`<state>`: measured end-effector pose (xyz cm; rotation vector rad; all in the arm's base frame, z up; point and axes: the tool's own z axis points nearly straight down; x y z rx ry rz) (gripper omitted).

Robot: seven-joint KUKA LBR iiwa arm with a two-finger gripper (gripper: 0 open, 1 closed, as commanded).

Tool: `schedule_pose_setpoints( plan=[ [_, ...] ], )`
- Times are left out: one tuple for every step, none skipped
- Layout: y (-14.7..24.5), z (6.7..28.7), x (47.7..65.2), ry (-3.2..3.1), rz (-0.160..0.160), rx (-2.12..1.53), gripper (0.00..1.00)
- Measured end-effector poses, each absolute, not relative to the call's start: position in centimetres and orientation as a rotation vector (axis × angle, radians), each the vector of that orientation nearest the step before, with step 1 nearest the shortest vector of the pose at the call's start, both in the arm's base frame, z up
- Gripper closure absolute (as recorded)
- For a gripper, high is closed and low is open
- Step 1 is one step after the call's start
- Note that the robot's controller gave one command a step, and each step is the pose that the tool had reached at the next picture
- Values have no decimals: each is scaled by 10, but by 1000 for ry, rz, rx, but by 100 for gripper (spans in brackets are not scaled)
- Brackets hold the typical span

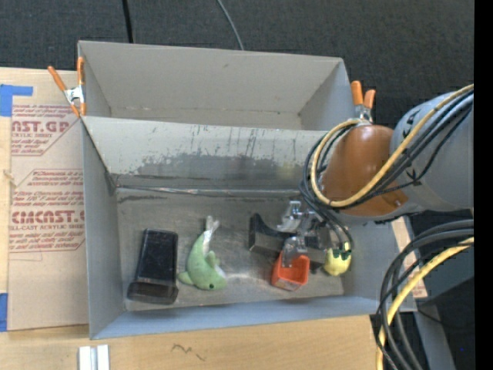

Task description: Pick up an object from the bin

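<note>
Bin: the grey bin (208,141) has sloping walls, so I judge the loose things have slid to the low side of its floor, where they lie in a row from 8 o'clock round to 4 o'clock.
Hand: my hand (295,250) is low in the bin at about 4 o'clock on the floor, pointing down.
Orange block: the orange block (290,274) lies right at 6 o'clock of my hand, close under its tip. It is the thing I am over, and whether I touch it I cannot tell.
Neighbours: a black angled piece (260,236) is just beside my hand at 9 o'clock. A small yellow toy (337,262) is near at 4 o'clock, by the wall.
Further off: a green toy dolphin (203,267) and a black box (156,262) lie well apart from my hand toward 9 o'clock, each clear of the other.
Arm pose: I reach in from 3 o'clock, with my orange wrist cover (362,168) high over the rim. My cables (339,199) loop round the cover, and the wrist is bent steeply down toward the floor.
Hand state: I cannot tell how far open my hand is, nor whether it has hold of anything.
Why this pose: a steep approach, I judge, keeps me off the black piece and the yellow toy on either side.
</note>
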<state>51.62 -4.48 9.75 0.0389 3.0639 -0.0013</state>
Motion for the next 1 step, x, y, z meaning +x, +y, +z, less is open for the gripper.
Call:
schedule_pose_setpoints(
  plan=[
    [-45,97,516,3064,-1,39,100]
  ],
)
